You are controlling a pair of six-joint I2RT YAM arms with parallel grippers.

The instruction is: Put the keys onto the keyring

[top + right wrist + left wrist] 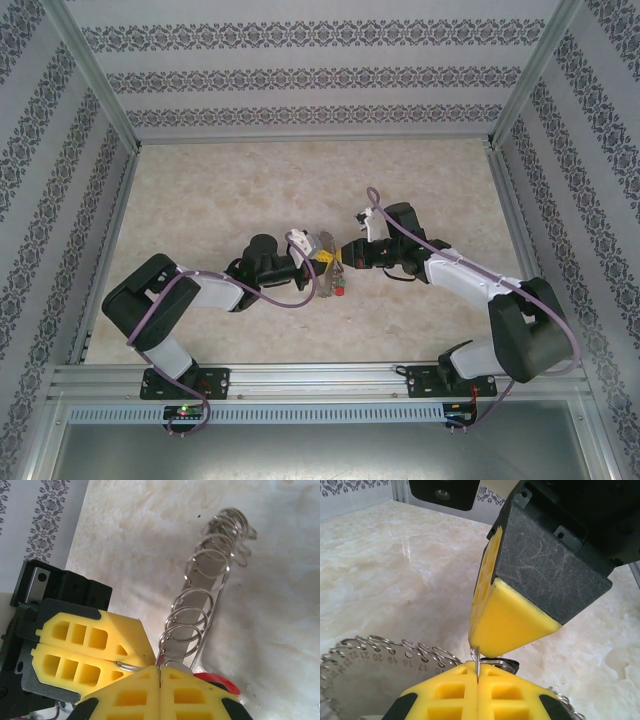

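Right now my left gripper (328, 262) and my right gripper (345, 256) meet nose to nose at the middle of the overhead view, above the pale marbled table (250, 190). Between them is the keyring (318, 252), just left of centre, with the red key (342, 292) showing as a small red spot directly below the two tips. In my left wrist view my own yellow pads (455, 695) sit at the bottom edge, pressed together, and a thin wire loop of the keyring stands pinched in their seam. The ring's broad silvery face, stamped with numbers and fringed with small loops, spreads across the lower left of that frame. My right gripper comes down from the upper right there, its yellow tip touching the same loop just above my left pads. A dark rounded shape (506, 664) sits behind that tip; I cannot tell what it is. In my right wrist view my right pads (190, 697) are together at the bottom centre, and the keyring rises edge-on from their seam toward the upper right, its small loops stacked along it. Whether that seam actually nips the ring or only touches it, I cannot tell. The red key's head peeks out at the lower right, just beside my right pads, and my left gripper's pads fill the lower left.
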